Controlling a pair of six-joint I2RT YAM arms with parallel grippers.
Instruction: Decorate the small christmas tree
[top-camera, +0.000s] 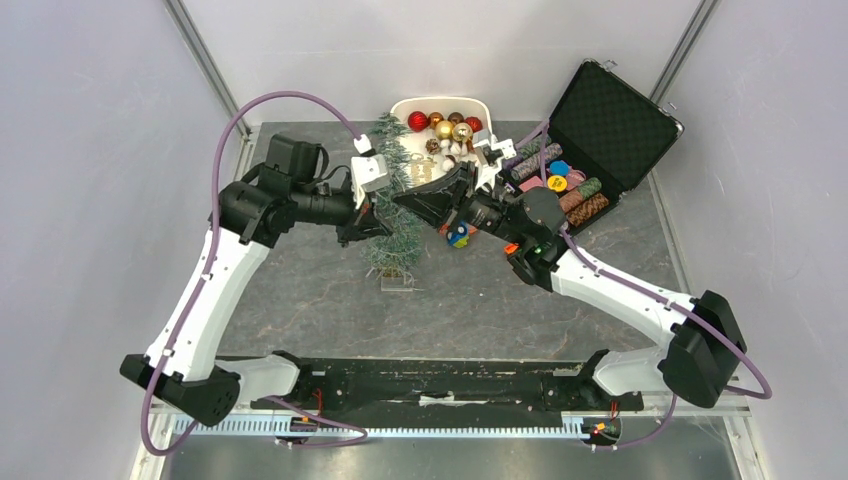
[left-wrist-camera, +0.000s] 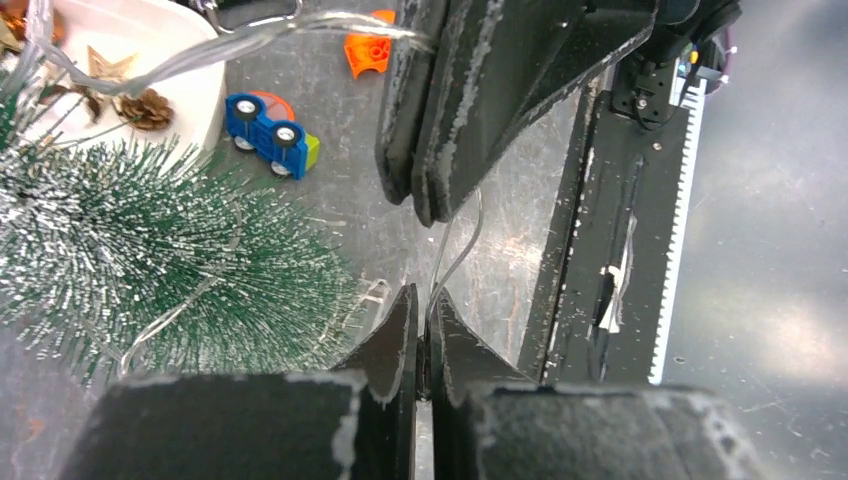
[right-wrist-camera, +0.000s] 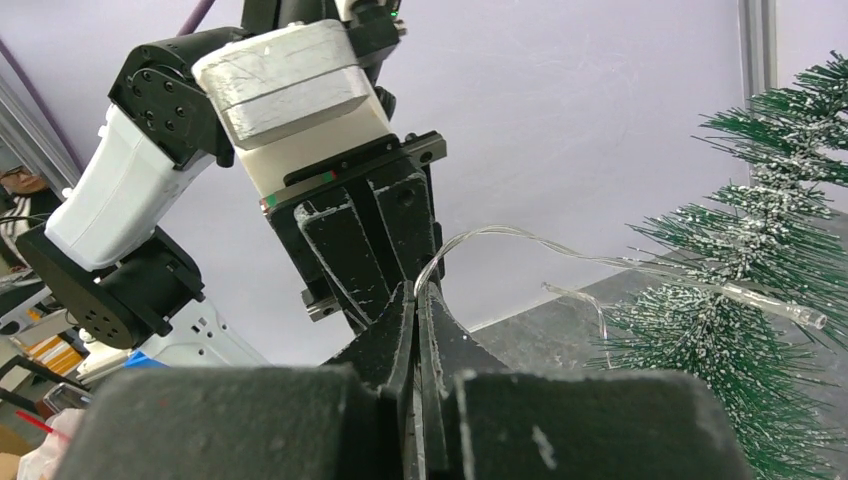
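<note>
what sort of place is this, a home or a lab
Probably a robot lab cell: plain grey panel walls, two arms bolted to a rail at the table's near edge, and staged props like the small christmas tree and ornament tray.

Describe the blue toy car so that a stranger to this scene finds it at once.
Start at the frosted green bristly christmas tree standing mid-table. On the dark grey tabletop just to its right, near the white tray, sits the small blue toy car. It alone has wheels and a lime-green end, unlike the orange plastic piece nearby.
</note>
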